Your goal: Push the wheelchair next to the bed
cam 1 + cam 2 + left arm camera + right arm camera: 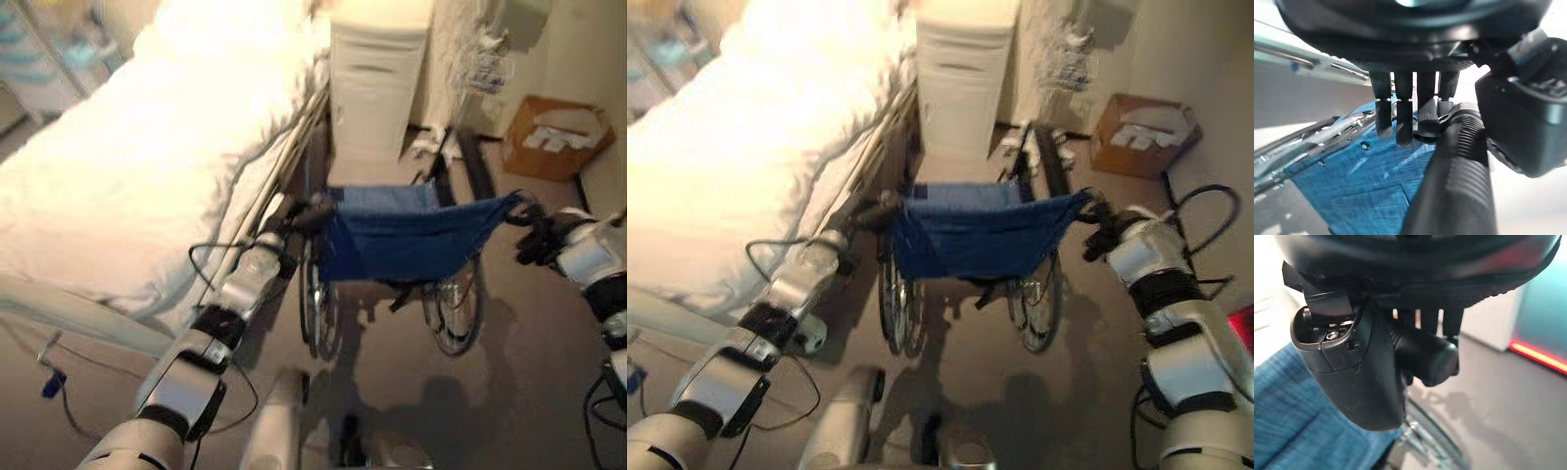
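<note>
A wheelchair with a blue cloth back (402,235) stands on the floor, its left wheel (312,294) close to the side of the bed (147,147) with white bedding. My left hand (306,213) is curled round the left push handle (1459,166), whose ribbed black grip lies between the fingers (1403,117) and the thumb. At the other side, my right hand (537,237) grips the right push handle (1425,357), with the thumb (1361,377) over it. Both hands sit behind the chair's back.
A white bedside cabinet (377,78) stands straight ahead of the wheelchair, against the wall. A brown cardboard box (554,137) lies on the floor at the far right. The bed's metal side rail (284,166) runs along the chair's left side. Bare floor lies right of the chair.
</note>
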`<state>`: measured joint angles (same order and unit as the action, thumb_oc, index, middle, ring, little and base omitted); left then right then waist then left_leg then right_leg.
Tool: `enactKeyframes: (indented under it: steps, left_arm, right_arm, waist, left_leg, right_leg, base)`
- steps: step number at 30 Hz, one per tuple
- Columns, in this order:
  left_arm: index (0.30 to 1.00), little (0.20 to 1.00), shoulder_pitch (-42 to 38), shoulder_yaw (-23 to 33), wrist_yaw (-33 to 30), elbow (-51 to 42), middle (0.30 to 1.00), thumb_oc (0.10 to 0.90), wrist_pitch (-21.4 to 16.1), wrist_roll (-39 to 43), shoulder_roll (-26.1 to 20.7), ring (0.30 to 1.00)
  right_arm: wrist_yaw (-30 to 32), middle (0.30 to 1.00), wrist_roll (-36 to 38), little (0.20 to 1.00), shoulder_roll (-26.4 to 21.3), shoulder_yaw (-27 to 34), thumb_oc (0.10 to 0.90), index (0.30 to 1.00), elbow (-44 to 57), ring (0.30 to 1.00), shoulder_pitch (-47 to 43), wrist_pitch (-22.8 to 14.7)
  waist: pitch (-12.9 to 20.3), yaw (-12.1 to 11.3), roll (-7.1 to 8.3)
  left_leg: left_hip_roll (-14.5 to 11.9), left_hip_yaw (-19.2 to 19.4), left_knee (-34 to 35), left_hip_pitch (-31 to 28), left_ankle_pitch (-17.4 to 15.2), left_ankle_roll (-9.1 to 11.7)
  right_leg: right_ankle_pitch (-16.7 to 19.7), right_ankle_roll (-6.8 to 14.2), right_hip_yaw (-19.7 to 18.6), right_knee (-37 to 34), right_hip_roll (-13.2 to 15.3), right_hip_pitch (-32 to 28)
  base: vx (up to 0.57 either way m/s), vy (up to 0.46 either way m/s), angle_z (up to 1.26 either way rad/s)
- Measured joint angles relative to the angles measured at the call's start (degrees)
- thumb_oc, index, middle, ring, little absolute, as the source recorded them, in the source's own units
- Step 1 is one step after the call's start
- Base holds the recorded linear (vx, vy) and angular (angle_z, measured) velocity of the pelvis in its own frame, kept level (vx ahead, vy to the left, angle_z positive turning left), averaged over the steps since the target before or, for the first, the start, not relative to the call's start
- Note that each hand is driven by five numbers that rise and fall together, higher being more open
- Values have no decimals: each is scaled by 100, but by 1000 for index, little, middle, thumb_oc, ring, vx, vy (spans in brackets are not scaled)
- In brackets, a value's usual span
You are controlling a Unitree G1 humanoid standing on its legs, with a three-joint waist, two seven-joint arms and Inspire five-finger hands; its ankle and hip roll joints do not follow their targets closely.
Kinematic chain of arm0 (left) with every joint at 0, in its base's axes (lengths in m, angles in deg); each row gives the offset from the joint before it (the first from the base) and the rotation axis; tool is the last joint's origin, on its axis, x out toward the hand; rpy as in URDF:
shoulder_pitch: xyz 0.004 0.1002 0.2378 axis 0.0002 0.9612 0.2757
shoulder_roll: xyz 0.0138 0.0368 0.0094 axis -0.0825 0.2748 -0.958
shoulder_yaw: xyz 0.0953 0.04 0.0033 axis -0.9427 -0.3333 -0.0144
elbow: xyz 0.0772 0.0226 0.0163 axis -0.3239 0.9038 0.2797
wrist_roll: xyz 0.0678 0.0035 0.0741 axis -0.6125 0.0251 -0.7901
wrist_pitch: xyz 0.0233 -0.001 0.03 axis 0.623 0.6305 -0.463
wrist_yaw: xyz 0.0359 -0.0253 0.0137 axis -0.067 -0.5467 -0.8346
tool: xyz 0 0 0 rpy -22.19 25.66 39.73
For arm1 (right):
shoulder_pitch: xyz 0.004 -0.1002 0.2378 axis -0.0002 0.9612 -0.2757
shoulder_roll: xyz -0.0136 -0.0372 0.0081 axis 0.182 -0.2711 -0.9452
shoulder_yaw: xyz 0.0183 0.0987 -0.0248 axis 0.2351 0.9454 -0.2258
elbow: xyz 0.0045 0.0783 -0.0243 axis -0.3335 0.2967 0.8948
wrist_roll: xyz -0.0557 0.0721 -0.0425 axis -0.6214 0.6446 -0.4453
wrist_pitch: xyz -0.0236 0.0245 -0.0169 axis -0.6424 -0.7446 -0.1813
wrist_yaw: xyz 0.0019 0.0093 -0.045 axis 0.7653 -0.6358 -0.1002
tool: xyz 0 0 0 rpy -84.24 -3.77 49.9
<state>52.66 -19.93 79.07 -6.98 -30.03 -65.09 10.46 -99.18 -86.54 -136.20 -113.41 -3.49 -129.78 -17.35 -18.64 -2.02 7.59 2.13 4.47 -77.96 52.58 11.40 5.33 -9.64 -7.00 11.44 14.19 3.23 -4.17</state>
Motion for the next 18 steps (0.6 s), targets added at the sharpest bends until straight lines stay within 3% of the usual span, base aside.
enactKeyframes:
  steps: [1, 2, 3, 4, 5, 6, 7, 8, 9, 10, 11, 12, 13, 14, 15, 16, 17, 18]
  left_arm:
    - [300, 300, 189, 5, -32, -118, 300, 400, -11, 29, -101, 300]
    - [300, 300, 261, -54, 9, -175, 300, 400, 54, 41, -224, 300]
    - [300, 300, 239, 210, -19, -205, 300, 400, 98, 23, -97, 300]
    - [300, 300, 212, 408, -5, -138, 300, 400, 98, 23, 99, 300]
    - [300, 300, 130, 531, -14, 14, 300, 400, 110, 28, 229, 300]
    - [300, 300, -22, 411, 144, 73, 300, 400, 273, 44, 111, 300]
    - [300, 300, -36, 414, 190, 35, 300, 400, 352, 43, 88, 300]
    - [300, 300, 77, 385, 318, -155, 300, 400, 363, 144, 5, 300]
    - [300, 300, 62, 179, 340, -325, 300, 400, 289, 286, 38, 300]
    - [300, 300, 17, -29, 314, -275, 300, 400, 243, 320, 44, 300]
    - [300, 300, -21, -133, 282, -301, 300, 400, 257, 310, 48, 300]
    - [300, 300, -63, -206, 280, -414, 300, 400, 254, 258, 134, 300]
    - [300, 300, 214, 1, 427, -624, 300, 400, 167, 347, 61, 300]
    - [300, 300, 435, 134, 516, -708, 300, 400, 73, 452, 6, 300]
    - [300, 300, 596, 136, 507, -683, 300, 400, 16, 483, -14, 300]
    - [300, 300, 505, -56, 568, -576, 300, 400, 26, 484, -89, 300]
    - [300, 300, 454, -83, 588, -579, 300, 400, 17, 484, -112, 300]
    - [300, 300, 298, -30, 509, -550, 300, 400, -12, 474, -134, 300]
  right_arm:
    - [29, 300, -12, 300, 145, 3, 400, 300, 13, 300, 67, -68]
    - [145, 300, 2, 300, 259, 141, 400, 300, 124, 300, 257, -143]
    - [7, 300, 14, 300, 20, 136, 400, 300, 439, 300, 61, -136]
    - [-69, 300, 21, 300, -227, 216, 400, 300, 735, 300, 47, -118]
    - [-172, 300, -24, 300, -296, 338, 400, 300, 829, 300, -86, -77]
    - [-118, 300, -122, 300, -202, 309, 400, 300, 669, 300, -98, -114]
    - [-115, 300, -148, 300, -131, 311, 400, 300, 539, 300, -108, -143]
    - [-52, 300, -373, 300, -18, 250, 400, 300, 273, 300, -110, -155]
    - [-46, 300, -498, 300, -73, 256, 400, 300, 19, 300, -52, -260]
    - [-4, 300, -495, 300, 25, 264, 400, 300, -322, 300, 33, -368]
    - [20, 300, -493, 300, 14, 249, 400, 300, -417, 300, 64, -394]
    - [96, 300, -490, 300, -177, 300, 400, 300, -500, 300, 11, -502]
    - [167, 300, -484, 300, -153, 126, 400, 300, -401, 300, -31, -660]
    - [243, 300, -484, 300, -98, 76, 400, 300, -359, 300, -13, -710]
    - [421, 300, -478, 300, 16, 57, 400, 300, -367, 300, 140, -739]
    - [423, 300, -450, 300, 24, 18, 400, 300, -487, 300, 160, -718]
    - [425, 300, -448, 300, -10, 20, 400, 300, -482, 300, 162, -714]
    - [494, 300, -377, 300, 63, 60, 400, 300, -484, 300, 158, -725]
  waist:
    - [-56, -268, 15]
    - [-55, -167, -32]
    - [-84, -271, -306]
    - [-68, -209, -493]
    - [-145, 15, -944]
    - [-150, 4, -1003]
    - [-150, -10, -1002]
    - [-148, -116, -862]
    - [-165, -242, -669]
    - [-127, -257, -421]
    - [-108, -266, -458]
    - [-62, -389, -1200]
    - [254, -942, -1146]
    - [389, -882, -1120]
    - [474, -804, -1133]
    - [609, -865, -953]
    - [632, -849, -921]
    - [607, -897, -767]
  left_leg:
    - [-81, -70, 30, 67, 675, -355]
    - [-148, -424, 1211, -360, 541, -401]
    - [-482, -544, 2930, -899, 255, -106]
    - [-510, -660, 3820, -1192, 205, -26]
    - [-623, -1071, 5335, -1972, -2, 280]
    - [-540, -1048, 5826, -2554, -35, 272]
    - [-426, -1008, 5800, -2748, -141, 131]
    - [-611, -568, 6142, -2943, -477, -356]
    - [-572, -503, 6224, -3128, -491, -376]
    - [-237, -193, 6056, -3292, -609, -556]
    - [-132, -183, 6004, -3394, -684, -667]
    - [-800, -420, 6389, -3634, -654, -898]
    - [-1007, -556, 6719, -4096, -604, -806]
    - [-948, -572, 6568, -4255, -531, -742]
    - [-766, -424, 6709, -4690, -614, -513]
    - [-532, -386, 7104, -4900, -529, -468]
    - [-552, -409, 7160, -4888, -522, -450]
    - [-574, -488, 6959, -4736, -559, -371]
  right_leg:
    - [-167, 217, -16, -77, -72, -114]
    - [-396, 1315, -124, 25, 20, -216]
    - [-566, -12, -968, 1033, -110, 307]
    - [-555, -467, -1256, 218, -32, -126]
    - [16, 284, -1176, -460, -343, -733]
    - [1, 246, -1177, -539, -655, -899]
    - [-18, 283, -1304, -618, -669, -1011]
    - [-49, 324, -1245, -640, -765, -1151]
    - [-51, 416, -1497, -739, -860, -1220]
    - [28, 912, -1649, -781, -879, -1313]
    - [94, 1588, -1533, -576, -974, -1147]
    - [-278, 1658, -1211, 814, -1370, -332]
    - [-606, 1115, -1077, 842, -537, 111]
    - [-566, 1106, -672, 180, -157, -172]
    - [-422, 1078, -443, -260, -100, -581]
    - [-428, 1101, -396, -326, -2, -569]
    - [-430, 1103, -321, -323, -17, -537]
    - [-419, 1082, -337, -346, -47, -484]
  base:
    - [771, 350, -98]
    - [679, 390, -67]
    - [639, 374, 1]
    - [322, 199, 42]
    - [396, 263, 74]
    - [395, 275, 65]
    - [493, 354, 47]
    - [291, 190, 60]
    - [378, 204, 95]
    - [294, 112, 95]
    - [287, 89, 64]
    - [334, 74, -84]
    - [300, 62, -104]
    - [220, 19, -81]
    - [81, 5, 26]
    - [69, 8, 35]
    - [83, 53, 10]
    - [73, 51, 11]
